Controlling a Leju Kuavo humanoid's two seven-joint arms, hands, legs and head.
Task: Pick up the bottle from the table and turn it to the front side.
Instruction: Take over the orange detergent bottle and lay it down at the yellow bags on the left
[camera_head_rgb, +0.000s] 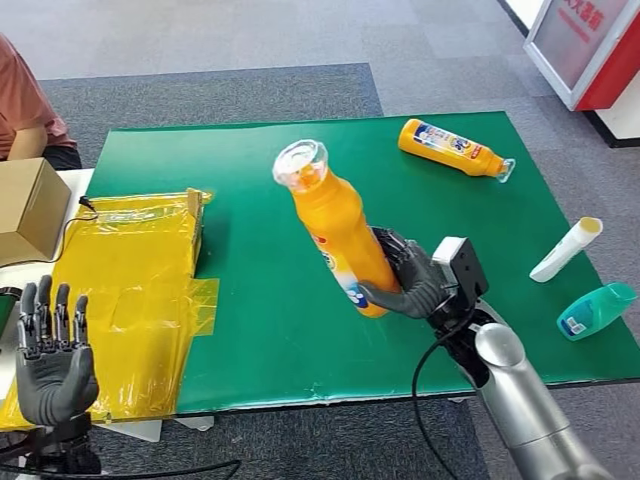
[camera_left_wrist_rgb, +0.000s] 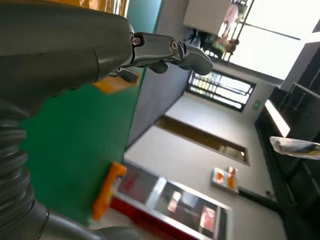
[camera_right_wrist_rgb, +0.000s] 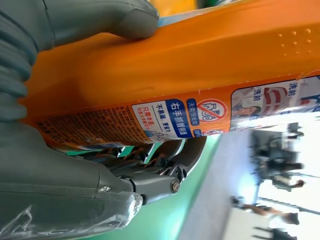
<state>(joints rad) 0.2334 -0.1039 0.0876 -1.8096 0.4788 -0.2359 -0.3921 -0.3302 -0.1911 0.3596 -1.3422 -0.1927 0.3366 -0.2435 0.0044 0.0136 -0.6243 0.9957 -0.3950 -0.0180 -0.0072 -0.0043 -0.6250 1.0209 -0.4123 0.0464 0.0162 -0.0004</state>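
My right hand (camera_head_rgb: 411, 280) grips the orange bottle (camera_head_rgb: 336, 225) low on its body, thumb on one side and the darker fingers (camera_right_wrist_rgb: 166, 162) wrapped round the other, so the bottle stands lifted off the green mat (camera_head_rgb: 256, 300) and tilts away from my hand, its clear cap (camera_head_rgb: 300, 163) up and leaning toward my left. From my right wrist I see the thumb pressed flat on the plain orange wall, and along the bottle's side a label strip with small print and a red prohibition mark, facing the camera. My left hand (camera_head_rgb: 51, 355) is raised near the table's edge with its fingers upright and apart, holding nothing, just beside the yellow plastic sheet (camera_head_rgb: 128, 290). Beyond my right hand, a second orange bottle (camera_head_rgb: 451, 147) lies on its side at the far part of the mat. To the right of that hand lie a white tube (camera_head_rgb: 566, 249) and a teal bottle (camera_head_rgb: 596, 310), both near the mat's edge. Past my left hand sits a cardboard box (camera_head_rgb: 30, 205), with a person's arm (camera_head_rgb: 23, 110) behind it.
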